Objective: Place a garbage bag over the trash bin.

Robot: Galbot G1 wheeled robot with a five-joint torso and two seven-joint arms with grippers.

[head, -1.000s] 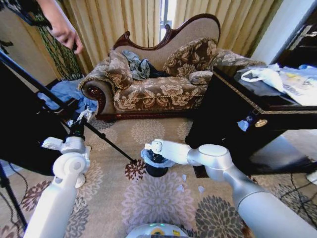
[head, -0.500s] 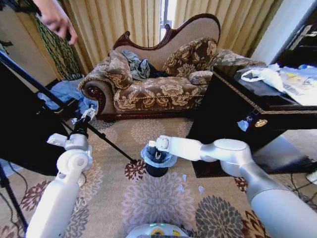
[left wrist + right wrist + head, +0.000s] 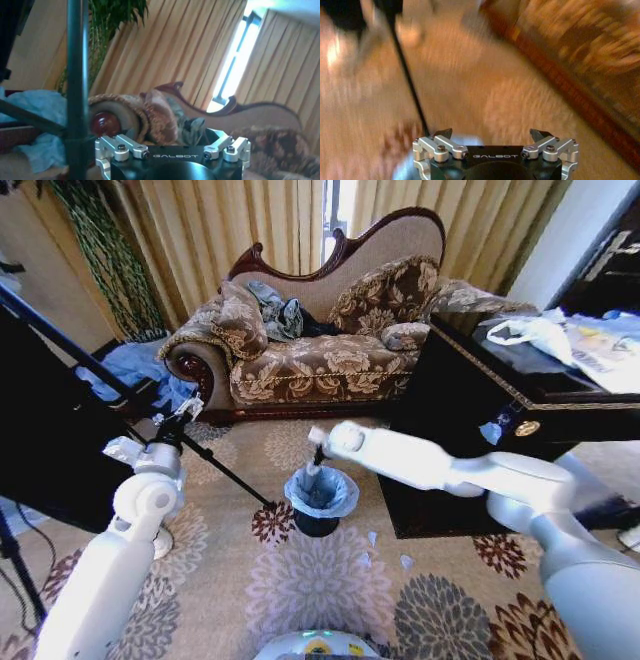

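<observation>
The small black trash bin [image 3: 317, 525] stands on the flowered carpet in front of the sofa. The pale blue-white garbage bag [image 3: 320, 492] lines it, its crinkly edge folded out over the rim. My right gripper [image 3: 316, 460] hangs just above the bin's far rim; in the right wrist view its fingertips [image 3: 442, 132] stand spread with nothing between them [image 3: 491, 132]. My left gripper [image 3: 186, 411] is held up at the left, beside a black tripod leg, well away from the bin.
A black tripod leg [image 3: 215, 465] slants across the carpet to just left of the bin. The patterned sofa [image 3: 320, 360] is behind, and a black table [image 3: 480, 410] with white bags is to the right. A blue cloth heap [image 3: 130, 365] lies far left. Paper scraps [image 3: 405, 560] dot the carpet.
My right gripper has lifted out of the bin and moved slightly toward the sofa. The left arm has sunk a little. A person's hand at the upper left has left the view.
</observation>
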